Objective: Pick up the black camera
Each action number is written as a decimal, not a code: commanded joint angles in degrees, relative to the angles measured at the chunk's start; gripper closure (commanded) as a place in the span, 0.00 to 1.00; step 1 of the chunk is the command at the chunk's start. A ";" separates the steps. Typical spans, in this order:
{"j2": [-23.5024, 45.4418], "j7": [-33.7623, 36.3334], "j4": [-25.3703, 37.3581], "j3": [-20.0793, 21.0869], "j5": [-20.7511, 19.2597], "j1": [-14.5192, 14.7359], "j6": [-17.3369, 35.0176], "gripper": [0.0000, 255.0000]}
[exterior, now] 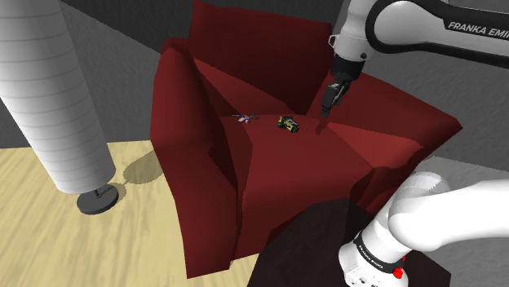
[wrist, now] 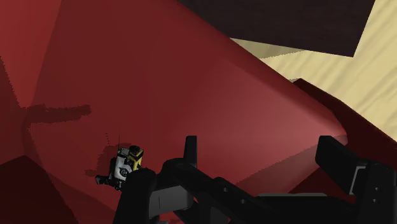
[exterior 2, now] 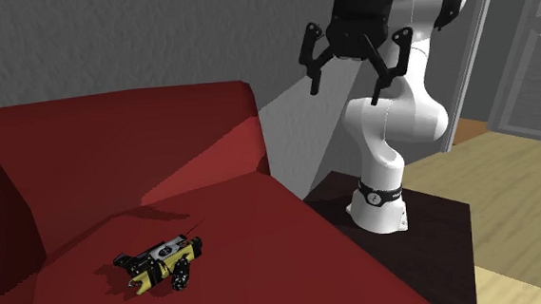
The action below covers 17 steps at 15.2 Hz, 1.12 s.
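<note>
A dark red, angular upholstered armchair (exterior: 269, 187) carries the things on its broad seat. A small black-and-yellow camera (exterior: 288, 123) lies on the cushion, close to the backrest. Near it, towards the shoulder view's left, lies a tiny spindly grey object (exterior: 245, 117), too small to identify.

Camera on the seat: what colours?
The camera is black with yellow patches; clearest in the second exterior view.

red armchair (exterior: 245, 179) | grey floor lamp (exterior: 57, 90) beside it | pale wood floor (exterior: 81, 253)
</note>
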 commanded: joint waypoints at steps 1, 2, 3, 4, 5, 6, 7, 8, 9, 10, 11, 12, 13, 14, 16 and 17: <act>0.00 0.00 0.00 0.00 0.00 0.00 0.00 0.00; 0.94 -0.85 -0.53 -1.05 -0.34 -0.28 1.62 0.00; 1.96 -1.70 -0.99 -2.09 -0.66 -0.55 3.25 0.00; 3.06 -2.56 -1.37 -3.13 -0.94 -0.82 4.87 0.00; 4.24 -3.41 -1.67 -4.17 -1.19 -1.08 6.49 0.00; 5.50 -4.28 -1.89 -5.19 -1.40 -1.34 8.10 0.00; 6.83 -5.15 -2.03 -6.21 -1.57 -1.56 9.70 0.00; 8.24 -6.04 -2.10 -7.23 -1.69 -1.78 11.29 0.00; 9.72 -6.93 -2.08 -8.24 -1.77 -1.97 12.86 0.00; 11.27 -7.85 -1.99 -9.24 -1.78 -2.16 14.41 0.00; 12.88 -8.79 -1.81 -10.22 -1.74 -2.33 15.94 0.00; 14.55 -9.75 -1.56 -11.21 -1.62 -2.47 17.45 0.00; 16.29 -10.73 -1.23 -12.18 -1.44 -2.58 18.92 0.00; 18.09 -11.75 -0.82 -13.15 -1.19 -2.67 20.36 0.00; 21.84 -13.89 0.24 -15.03 -0.40 -2.81 23.11 0.00; 23.80 -15.02 0.88 -15.95 0.12 -2.85 24.42 0.00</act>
